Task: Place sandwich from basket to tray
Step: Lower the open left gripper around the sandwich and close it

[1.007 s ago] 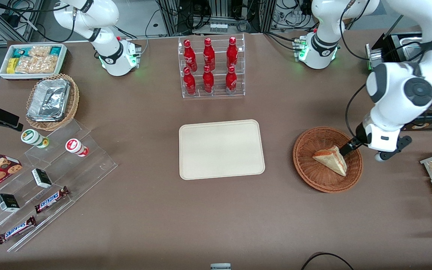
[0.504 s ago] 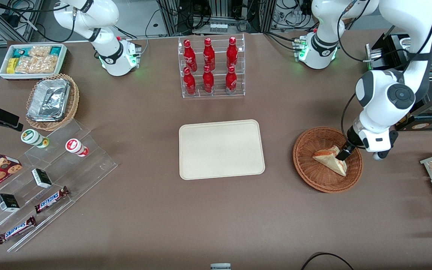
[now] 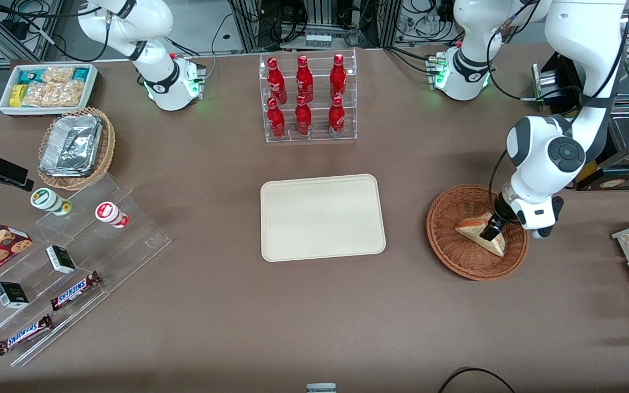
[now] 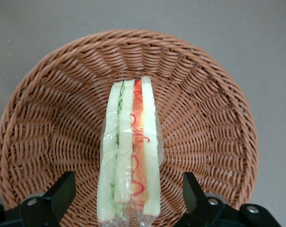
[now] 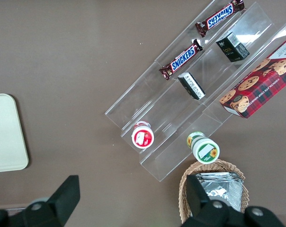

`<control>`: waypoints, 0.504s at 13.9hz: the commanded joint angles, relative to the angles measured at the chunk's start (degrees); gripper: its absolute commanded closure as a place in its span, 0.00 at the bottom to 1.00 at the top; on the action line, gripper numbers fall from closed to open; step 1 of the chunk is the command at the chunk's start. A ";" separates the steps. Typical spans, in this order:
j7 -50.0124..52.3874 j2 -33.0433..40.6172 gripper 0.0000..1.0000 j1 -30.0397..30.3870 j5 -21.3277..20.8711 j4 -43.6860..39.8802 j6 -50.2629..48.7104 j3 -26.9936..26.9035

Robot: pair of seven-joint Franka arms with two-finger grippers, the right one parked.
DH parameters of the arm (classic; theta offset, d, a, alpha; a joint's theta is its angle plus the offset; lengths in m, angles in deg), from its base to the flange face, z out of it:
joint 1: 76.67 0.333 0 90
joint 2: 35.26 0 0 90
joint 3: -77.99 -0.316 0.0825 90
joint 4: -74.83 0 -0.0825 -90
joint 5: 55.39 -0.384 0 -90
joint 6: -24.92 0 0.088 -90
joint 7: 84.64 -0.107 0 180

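One sandwich [image 4: 130, 153], two baskets [image 3: 459, 255], one cream tray [image 3: 322, 217]: that was the count on the brown table [image 3: 314, 316]. Six red bottles [image 3: 303, 95] stood in a clear rack, two rows of three, farther from the front camera than the tray.

The sandwich's basket was round, shallow, tightly woven reddish-brown wicker. The tray was flat, smooth cream plastic with rounded corners and a low rim, and lay bare. The sandwich was a wrapped triangular wedge of pale bread, green and red-orange filling striping its edge.

The gripper [image 4: 129, 198] was above the basket, jaws spread wide, one black finger [image 4: 60, 194] on either side of the sandwich, neither touching it. The sandwich lay in the basket's middle, below the fingers, well apart from the tray.
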 commanded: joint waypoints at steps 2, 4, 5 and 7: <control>1.24 -1.39 0.05 -0.14 -0.02 0.00 1.40 0.16; 1.24 -1.74 0.78 -0.14 -0.02 -0.09 1.66 0.16; 1.24 -1.74 1.00 -0.14 -0.02 -0.17 1.66 0.16; 0.89 -1.48 1.00 -0.14 -0.02 -0.44 1.40 0.25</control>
